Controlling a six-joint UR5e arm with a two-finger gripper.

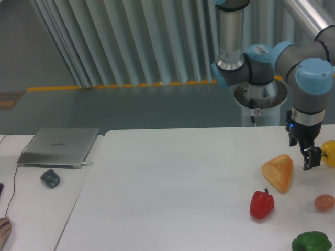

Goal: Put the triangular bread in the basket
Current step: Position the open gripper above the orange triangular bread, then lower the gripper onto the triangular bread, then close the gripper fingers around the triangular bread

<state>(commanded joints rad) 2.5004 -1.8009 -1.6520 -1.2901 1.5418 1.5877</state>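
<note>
Hand [4, 229]: bare fingers at the bottom-left frame edge, far left of the gripper, lying on the table [172, 188].
Cable [12, 183]: thin dark line ran along the left side of the table, far left of the gripper.
Laptop [58, 146]: silver, lid closed, flat on the table's left part, far left of the gripper and about level with it.
Mouse-like item [50, 178]: small, dark grey, just in front of the laptop; too small to tell more.
Arm [309, 83]: grey links with light-blue joints, came down from the upper right and ended in the wrist above the gripper.
Red pepper [261, 204]: upright on the table, below and left of the gripper, apart from it.
Triangular bread [278, 171]: golden-orange wedge lay on the table just left of the gripper and slightly lower, not touching it; no basket was in view.
Gripper [310, 160]: dark, pointed down, above the table between the bread and the yellow pepper; fingers too small and dark to tell whether spread or pressed together; nothing seen held.
Green pepper [312, 242]: at the bottom edge, straight below the gripper, well apart.
Egg-like item [324, 202]: small, round, orange-brown, below and slightly right of the gripper.
Yellow pepper [328, 152]: at the right frame edge, just right of the gripper, partly cut off.
</note>
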